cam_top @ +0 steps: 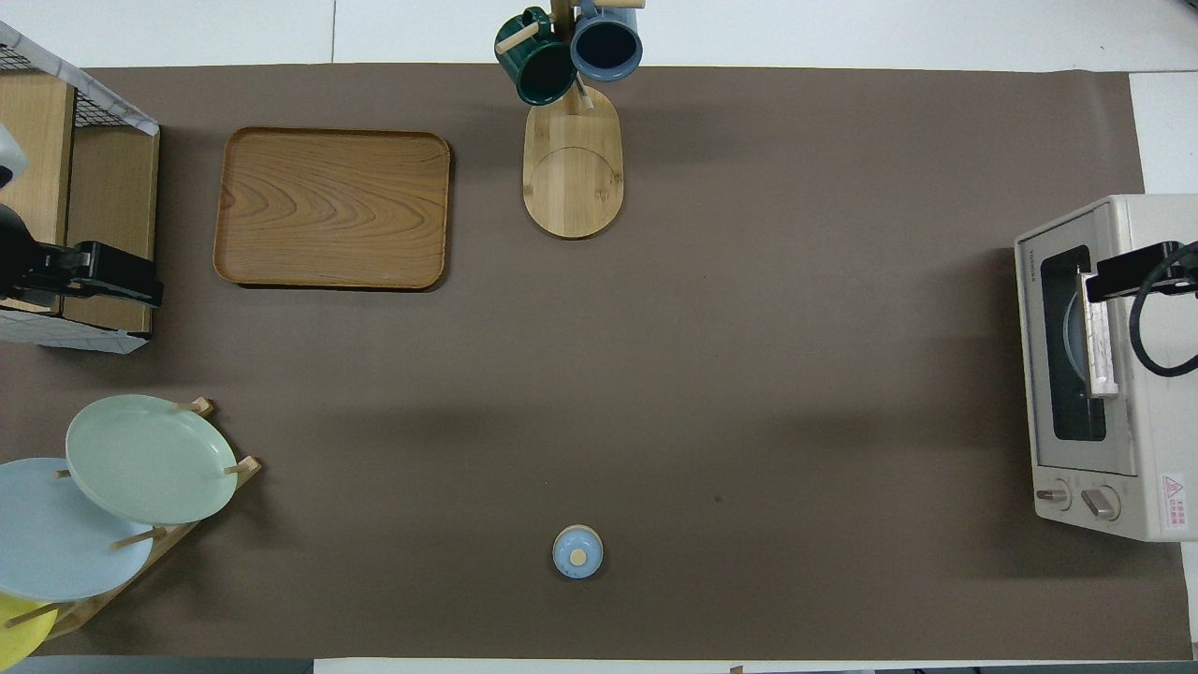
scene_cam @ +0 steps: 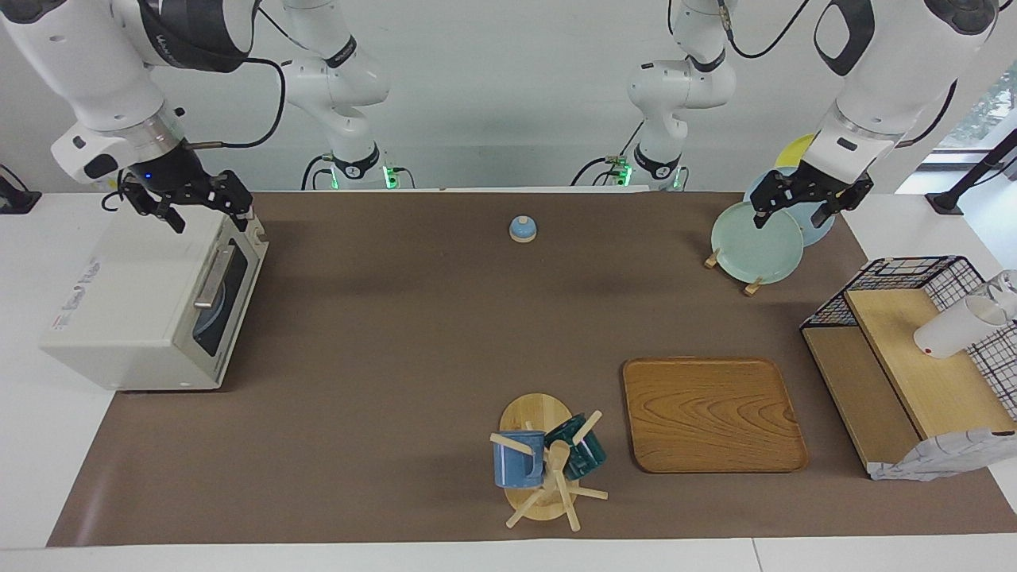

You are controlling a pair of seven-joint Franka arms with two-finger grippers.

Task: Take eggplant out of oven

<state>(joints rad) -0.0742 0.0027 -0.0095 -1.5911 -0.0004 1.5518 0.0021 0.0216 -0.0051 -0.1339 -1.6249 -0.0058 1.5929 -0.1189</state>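
Pincer right [scene_cam: 197, 208] hangs wide and empty over the oven [scene_cam: 135, 310]; left pincer [scene_cam: 806, 204] waits wide by the wooden shelf. Lower yours onto the door handle [scene_cam: 213, 276] squarely before pulling.

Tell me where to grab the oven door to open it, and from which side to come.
Grip the metal bar handle across the door of the oven, coming from the front, the side facing the table's middle. The bar stands off the dark glass, leaving room for fingers around it.
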